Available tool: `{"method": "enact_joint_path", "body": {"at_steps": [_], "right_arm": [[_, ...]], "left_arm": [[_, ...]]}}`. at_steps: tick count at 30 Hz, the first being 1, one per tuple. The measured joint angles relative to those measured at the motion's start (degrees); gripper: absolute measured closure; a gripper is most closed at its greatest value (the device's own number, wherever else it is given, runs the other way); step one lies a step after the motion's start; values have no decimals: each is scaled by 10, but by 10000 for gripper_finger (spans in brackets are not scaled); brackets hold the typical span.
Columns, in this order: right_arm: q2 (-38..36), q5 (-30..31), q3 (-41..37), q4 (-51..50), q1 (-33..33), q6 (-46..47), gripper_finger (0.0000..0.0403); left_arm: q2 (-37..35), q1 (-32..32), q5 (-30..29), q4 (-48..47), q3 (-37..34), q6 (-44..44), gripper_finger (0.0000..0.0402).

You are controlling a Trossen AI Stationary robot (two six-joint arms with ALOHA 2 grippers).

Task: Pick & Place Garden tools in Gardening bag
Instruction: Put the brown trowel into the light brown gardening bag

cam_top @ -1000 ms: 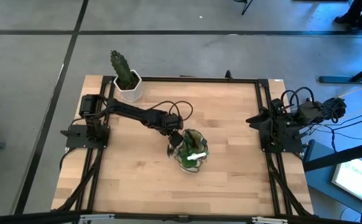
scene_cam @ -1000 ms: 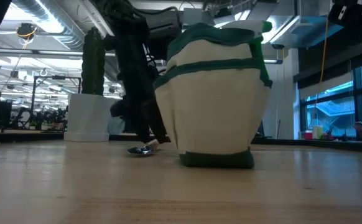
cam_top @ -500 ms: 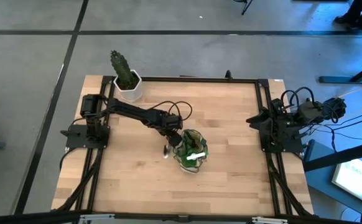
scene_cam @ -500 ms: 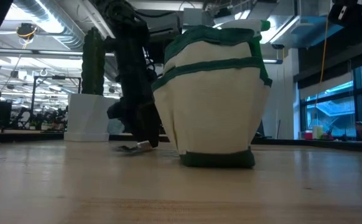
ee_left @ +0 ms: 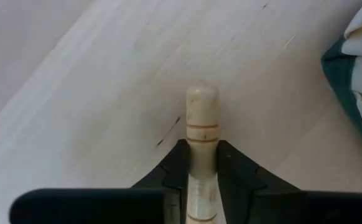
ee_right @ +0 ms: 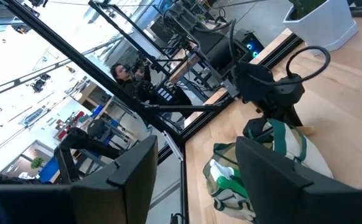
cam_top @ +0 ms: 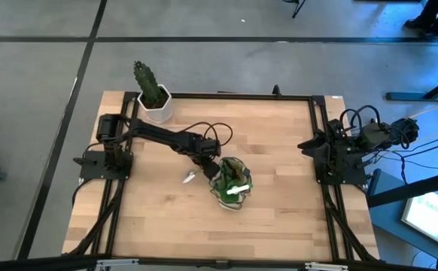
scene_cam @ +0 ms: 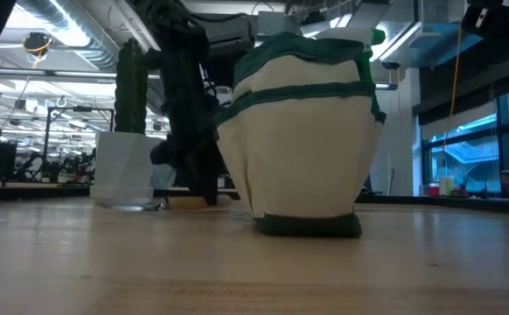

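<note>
Wooden handle (ee_left: 201, 134) of a garden tool now sits clamped between the left gripper's (ee_left: 199, 163) fingers, which were apart a second ago; it lies on the worktop (cam_top: 279, 135) just left of the gardening bag (cam_top: 232, 183), ready for lifting. Right gripper (ee_right: 193, 165) waits open, far right.

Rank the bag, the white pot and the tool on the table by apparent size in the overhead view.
1. Bag, clearly largest.
2. White pot, smaller; its cactus adds to its outline.
3. Tool, only a small pale sliver beside the left gripper.
</note>
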Motion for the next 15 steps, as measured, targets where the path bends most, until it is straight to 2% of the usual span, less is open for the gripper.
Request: {"method": "enact_joint_path", "body": {"at_steps": [7, 15], "right_arm": [[0, -1, 0, -1, 0, 0, 183], [0, -1, 0, 0, 0, 0, 183]], "left_arm": [[-33, 1, -24, -18, 0, -3, 345], [-104, 10, -67, -27, 0, -3, 347]]}}
